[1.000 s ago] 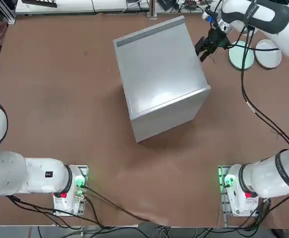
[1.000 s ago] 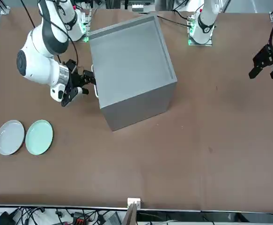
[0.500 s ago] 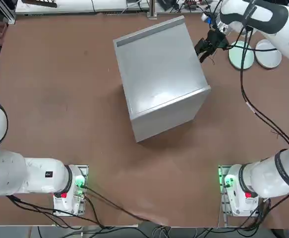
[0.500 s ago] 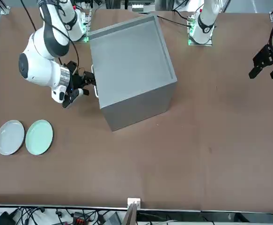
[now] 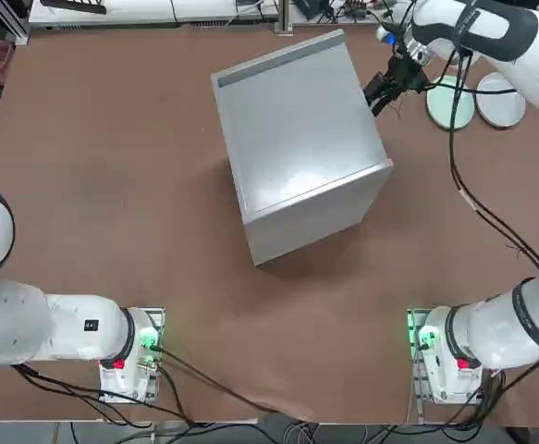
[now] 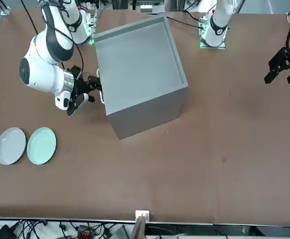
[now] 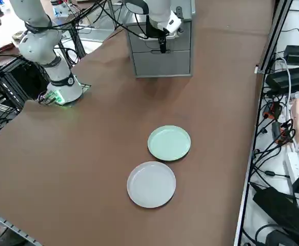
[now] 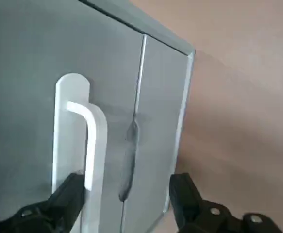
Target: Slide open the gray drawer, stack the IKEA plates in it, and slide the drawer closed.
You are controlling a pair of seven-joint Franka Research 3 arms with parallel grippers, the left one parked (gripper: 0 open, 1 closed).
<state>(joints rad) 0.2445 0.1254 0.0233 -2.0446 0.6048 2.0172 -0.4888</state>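
A big plain gray box cabinet (image 5: 299, 139) sits angled near the middle of a brown tabletop (image 5: 112, 185). Its gray drawer (image 7: 162, 43) is on the side facing the robot's right, shut flush w/ the cabinet front, no gap showing.

The right gripper (image 6: 87, 91), black fingers on a white arm, is level w/ the drawer front and right up against it. In the wrist view the fingers (image 8: 66, 196) are spread wide apart, one on each side of a pale bar-shaped handle (image 8: 90, 141) on the gray panel. The handle sits between them but neither finger presses on it; whether either one touches it can't be told. Nothing is held.

Two small round rimmed plates lie flat on the tabletop, well apart from the cabinet, toward the robot's far right. The pale mint green plate (image 7: 169, 143) is nearer the cabinet; the white plate (image 7: 151, 184) is just beside it, further out. Their rims look very close, maybe touching; can't tell for sure. Both are empty, side by side, not stacked.

Cables (image 7: 272, 154) and power strips run along the tabletop's edge beyond the plates.
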